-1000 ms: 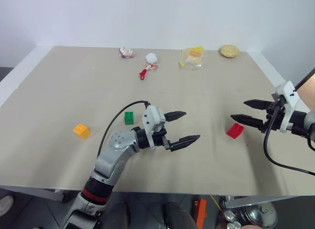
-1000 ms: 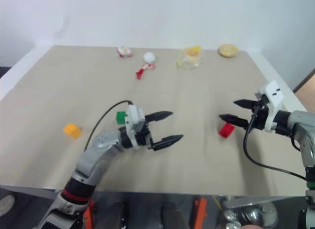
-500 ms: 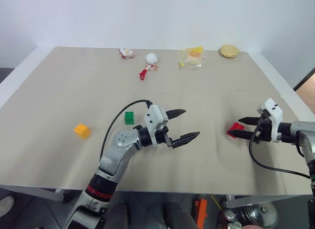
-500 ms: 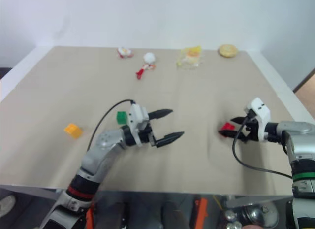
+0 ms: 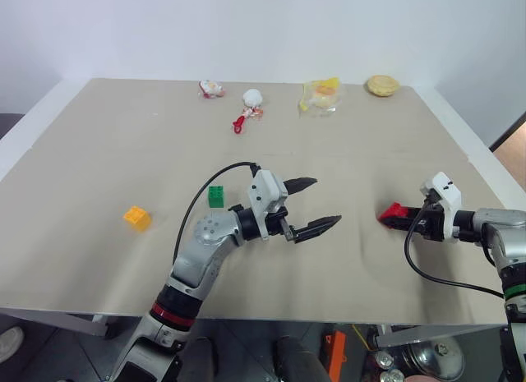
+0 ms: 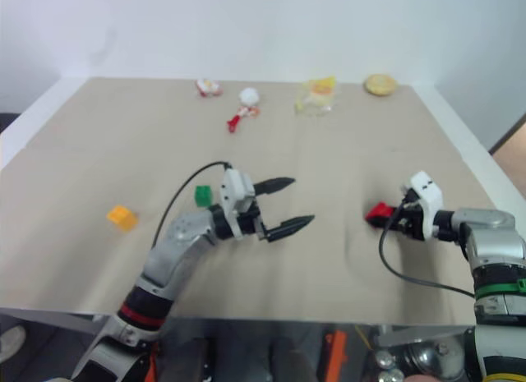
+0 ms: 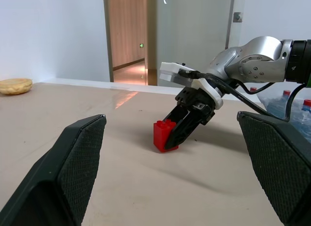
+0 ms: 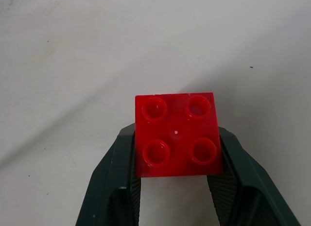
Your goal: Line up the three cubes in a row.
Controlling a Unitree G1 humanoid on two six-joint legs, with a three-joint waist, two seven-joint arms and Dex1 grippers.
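Beige table, snacks along the 12 o'clock edge. Left gripper hovers mid-table, jaws spread wide, holding nothing. Right gripper at 3 o'clock, fingers clamped on the red cube's two opposite flat sides, cube resting on the table. Green cube sits near centre, just at 9 o'clock of the left gripper; orange-yellow cube farther out toward 9 o'clock. Cubes look light, rigid, smooth plastic; likely slippery, so pinch flat side faces, not the studs.
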